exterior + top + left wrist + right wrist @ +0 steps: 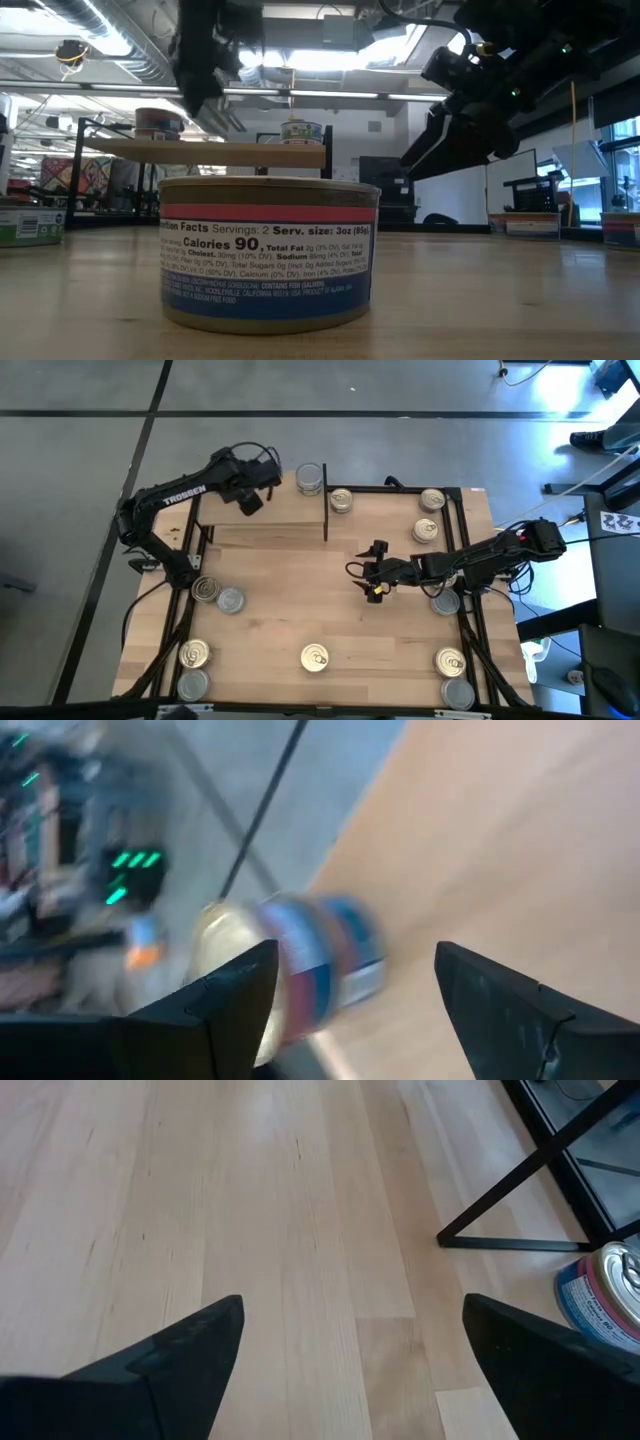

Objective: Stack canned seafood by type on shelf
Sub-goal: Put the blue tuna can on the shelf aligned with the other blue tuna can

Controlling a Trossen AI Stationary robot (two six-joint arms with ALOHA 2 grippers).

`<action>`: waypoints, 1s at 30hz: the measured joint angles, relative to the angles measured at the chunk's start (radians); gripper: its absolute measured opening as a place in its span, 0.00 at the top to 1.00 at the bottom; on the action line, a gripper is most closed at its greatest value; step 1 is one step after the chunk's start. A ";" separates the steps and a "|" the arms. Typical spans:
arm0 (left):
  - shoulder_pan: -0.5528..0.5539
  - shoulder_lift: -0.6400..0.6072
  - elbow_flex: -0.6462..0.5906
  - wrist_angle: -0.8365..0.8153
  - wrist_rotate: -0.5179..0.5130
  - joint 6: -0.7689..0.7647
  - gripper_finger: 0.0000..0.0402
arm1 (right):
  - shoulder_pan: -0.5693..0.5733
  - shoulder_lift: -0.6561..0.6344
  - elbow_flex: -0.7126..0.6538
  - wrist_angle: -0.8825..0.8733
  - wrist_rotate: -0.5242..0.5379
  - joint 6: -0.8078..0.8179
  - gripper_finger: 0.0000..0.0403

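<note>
At the upper left of the high view, the open, empty left gripper (pixel 262 488) hovers by a silver-topped round tin (pixel 310 479) on the light-wood shelf (pixel 270 510), seemingly near its edge; a nudge could topple it. The right gripper (pixel 375 572) waits open mid-table.

A grey concrete floor (pixel 420 385) is seen around the table, crossed by dark seam lines (pixel 155 405). A bright patch of light (pixel 560 385) is thrown on the floor at the far right. In the low view, an open industrial ceiling with exposed ducts (pixel 60 20) and pipes is seen, lit by bright overhead fixtures (pixel 330 60). A window (pixel 628 165) is visible at the right edge. A dark desk with equipment (pixel 530 190) is seen in the distance. Cluttered shelving (pixel 30 165) is noted on the left.
</note>
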 joint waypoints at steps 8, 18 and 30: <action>-0.290 -0.057 0.000 0.205 0.321 -0.008 0.33 | 0.000 0.000 0.000 -0.006 0.000 -0.003 0.07; -0.665 -0.045 -0.083 0.440 0.410 -0.076 0.33 | 0.002 0.000 0.000 0.000 -0.169 0.128 0.07; -0.938 -0.036 -0.374 0.922 0.406 -0.344 0.33 | 0.185 0.029 0.001 0.114 -0.259 0.288 0.07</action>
